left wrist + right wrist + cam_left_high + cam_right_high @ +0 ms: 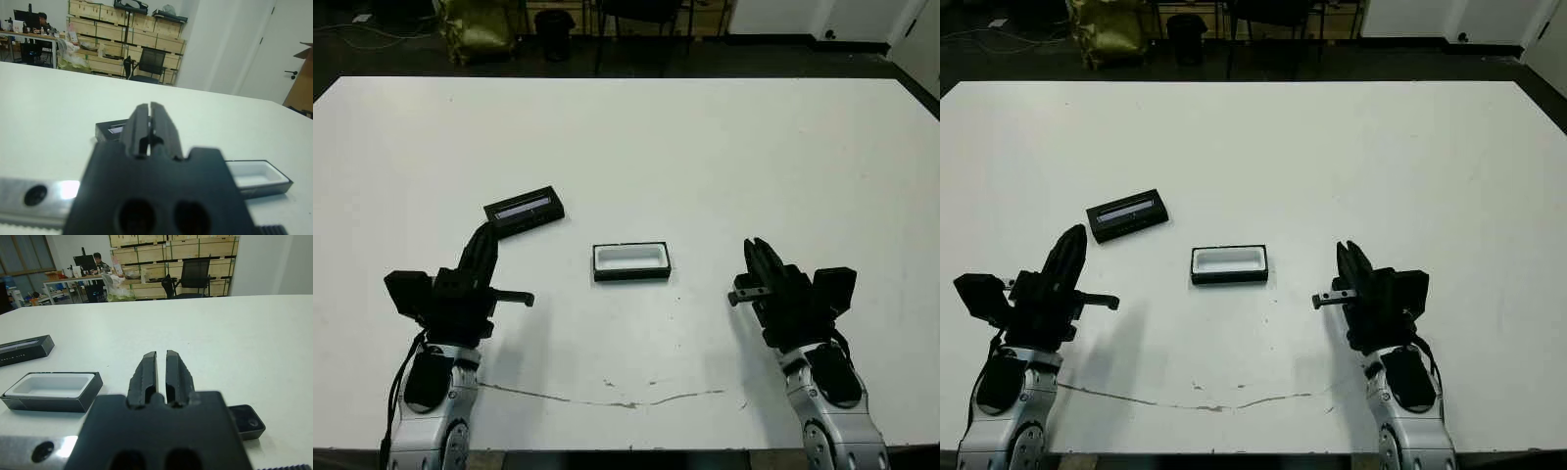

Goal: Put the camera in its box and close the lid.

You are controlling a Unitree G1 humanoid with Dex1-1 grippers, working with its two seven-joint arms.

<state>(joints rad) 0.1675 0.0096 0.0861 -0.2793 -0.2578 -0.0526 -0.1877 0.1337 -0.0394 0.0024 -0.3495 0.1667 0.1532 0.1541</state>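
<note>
The box (630, 261), a shallow black tray with a white lining, lies open at the table's middle. The lid (525, 210), black with a pale stripe, rests flat to its far left. My left gripper (489, 231) hovers just short of the lid, shut and holding nothing. My right gripper (754, 245) hangs to the right of the box, also shut and holding nothing. One end of the black camera (247, 420) shows on the table beside the right gripper's body in the right wrist view. In the head views the camera is hidden by that arm.
A thin crack line (607, 399) runs across the white table (705, 147) near its front edge. Beyond the far edge stand an office chair (194, 276), stacked wooden crates (122, 29) and a desk where a person (98, 258) sits.
</note>
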